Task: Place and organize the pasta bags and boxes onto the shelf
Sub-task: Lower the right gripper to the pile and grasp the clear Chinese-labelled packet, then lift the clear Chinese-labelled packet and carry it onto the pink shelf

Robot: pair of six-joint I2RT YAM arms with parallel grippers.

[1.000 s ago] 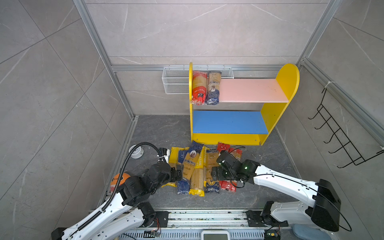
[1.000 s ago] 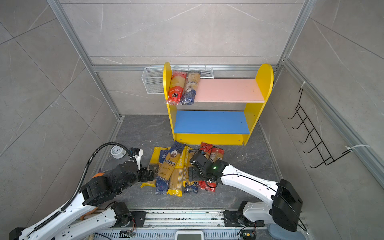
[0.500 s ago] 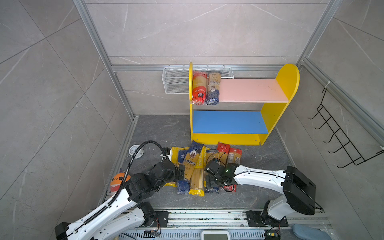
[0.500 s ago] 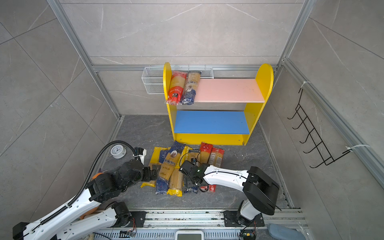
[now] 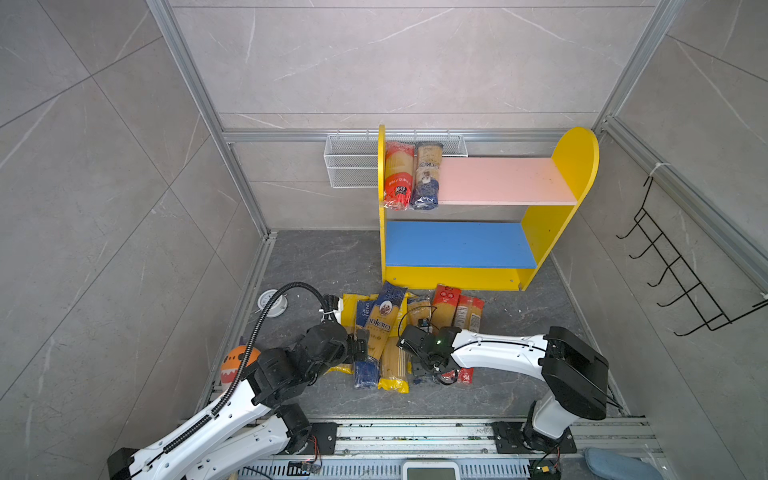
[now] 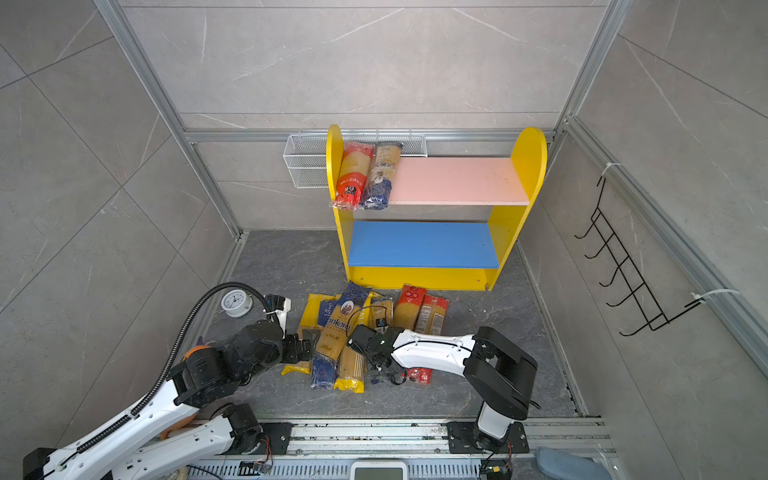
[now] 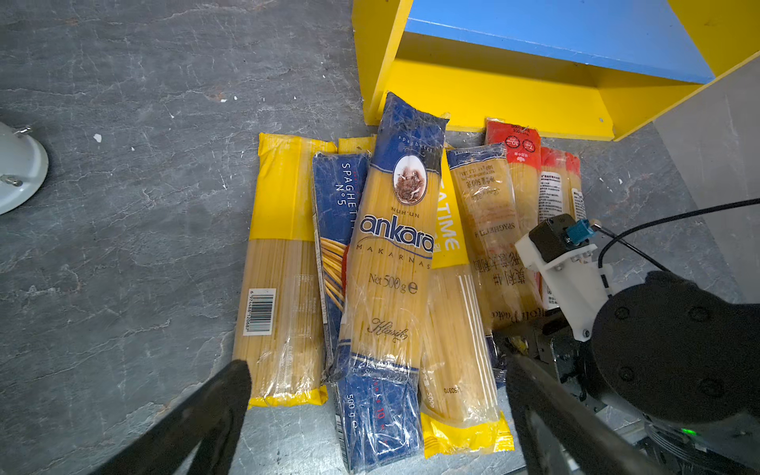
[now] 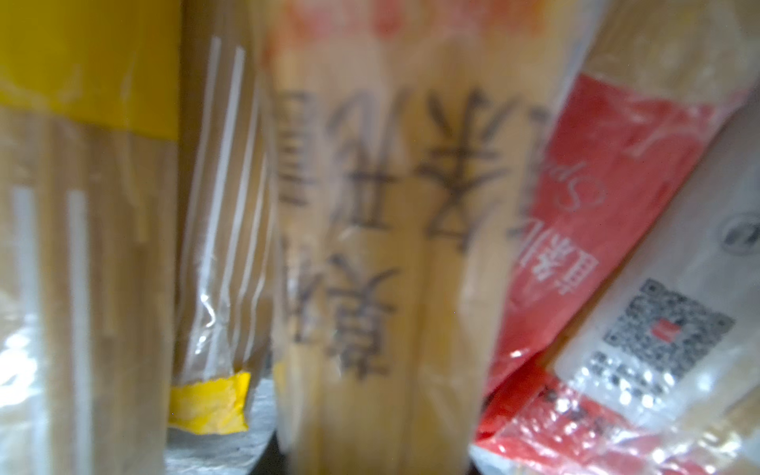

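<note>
black left fingers (image 7: 222, 395) apart by spaghetti packs (image 7: 386, 267) | right fingers mostly hidden, around a spaghetti pack, whether closing cannot tell

You see 1 clock (image 6: 235, 302) near the left fingers (image 7: 222, 395) | 1 wire basket (image 5: 353, 166), 1 hook rack (image 5: 681, 282) well away from them.

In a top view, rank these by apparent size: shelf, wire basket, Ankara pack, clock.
1. shelf
2. wire basket, partly hidden behind the shelf
3. Ankara pack
4. clock

upper left of the shelf (image 5: 544, 237): two pasta packs (image 5: 399, 174); floor (image 5: 316, 257) before it: the other packs (image 5: 384, 328)
</note>
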